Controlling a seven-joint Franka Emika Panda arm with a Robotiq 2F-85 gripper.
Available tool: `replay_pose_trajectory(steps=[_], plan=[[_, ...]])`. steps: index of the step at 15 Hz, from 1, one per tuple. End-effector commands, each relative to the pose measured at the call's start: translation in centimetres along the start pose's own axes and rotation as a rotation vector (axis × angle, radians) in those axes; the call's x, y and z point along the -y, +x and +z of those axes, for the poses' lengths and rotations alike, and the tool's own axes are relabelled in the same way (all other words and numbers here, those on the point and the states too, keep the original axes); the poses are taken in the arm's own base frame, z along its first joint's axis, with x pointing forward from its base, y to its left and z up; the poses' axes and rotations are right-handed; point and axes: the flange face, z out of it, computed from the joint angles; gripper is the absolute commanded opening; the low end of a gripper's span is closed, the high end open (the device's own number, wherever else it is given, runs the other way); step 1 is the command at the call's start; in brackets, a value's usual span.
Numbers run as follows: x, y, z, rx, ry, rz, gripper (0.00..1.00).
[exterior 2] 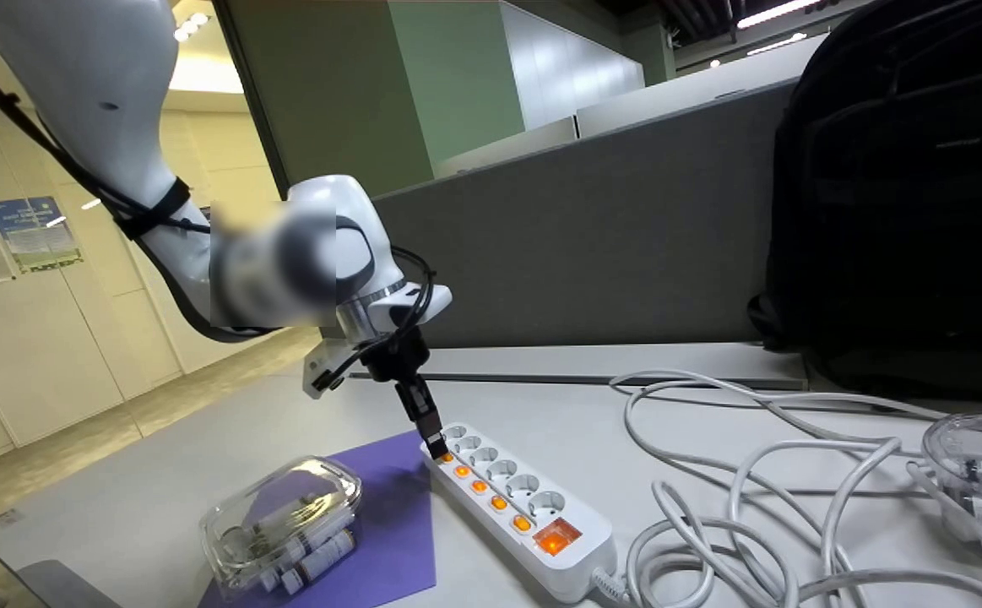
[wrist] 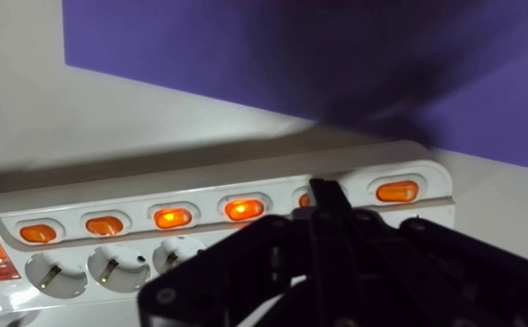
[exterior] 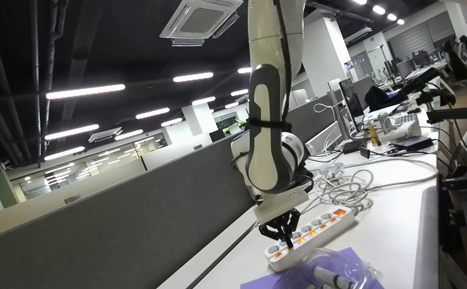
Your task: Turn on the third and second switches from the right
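Power strip (wrist: pixel 208 217), wrist view: third switch (wrist: pixel 244 210) from right glows, apparently done; second switch (wrist: pixel 304 200), part-hidden beneath closed, empty tool (wrist: pixel 326 185), is likely pending.

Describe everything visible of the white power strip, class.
The power strip is long, narrow and glossy white, apparently plastic, lying flat on the table. Along it run six round, recessed sockets and six small orange rocker switches; the middle two glow brightly. A larger lit switch sits at the end where the cord leaves. The closed gripper hides part of the second switch from the other end; contact is unclear.
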Motion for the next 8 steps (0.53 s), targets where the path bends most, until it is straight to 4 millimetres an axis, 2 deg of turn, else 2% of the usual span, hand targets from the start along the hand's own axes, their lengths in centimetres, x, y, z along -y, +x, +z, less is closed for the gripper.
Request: replay_pose_trajectory(steps=[1,8], plan=[[0.2,0.6,0.2,0.012,0.009,0.033,0.00],[0.2,1.3,1.5,0.063,-0.014,0.081,0.00]])
